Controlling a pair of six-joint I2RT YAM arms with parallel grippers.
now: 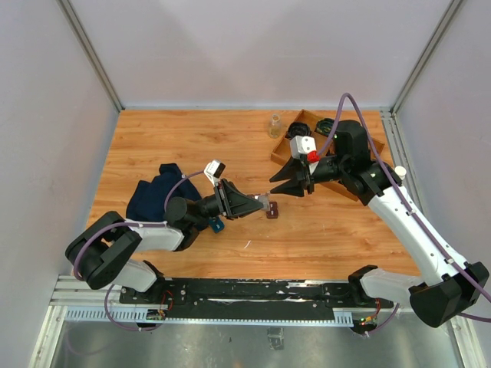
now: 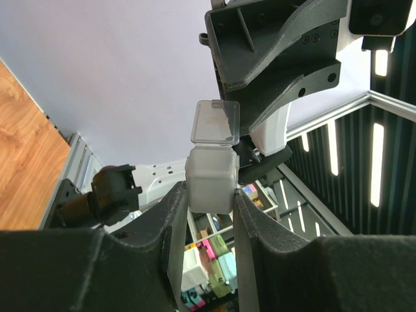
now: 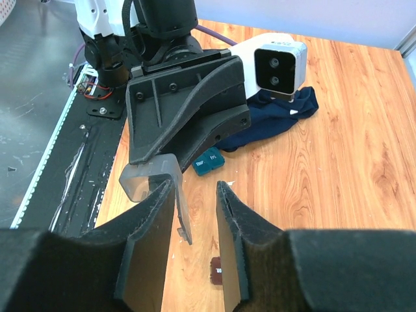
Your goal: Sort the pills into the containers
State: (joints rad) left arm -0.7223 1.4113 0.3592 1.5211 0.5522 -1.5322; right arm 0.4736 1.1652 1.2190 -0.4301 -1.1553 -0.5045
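Observation:
My left gripper (image 1: 263,203) is shut on a small translucent box (image 2: 209,179) whose hinged lid (image 2: 216,122) stands open. My right gripper (image 1: 276,185) is open just beyond it, and its left finger is beside the hanging lid (image 3: 182,208) without clamping it. One tiny dark-brown square box (image 1: 271,209) with pale marks lies on the table below the two grippers and also shows in the right wrist view (image 3: 217,271). The second brown box is out of view. No pills show.
A teal two-cell pill box (image 1: 218,225) lies by the left arm, next to a dark blue cloth (image 1: 157,192). A wooden divided tray (image 1: 307,113) with black cables and a small glass bottle (image 1: 275,126) stand at the back right.

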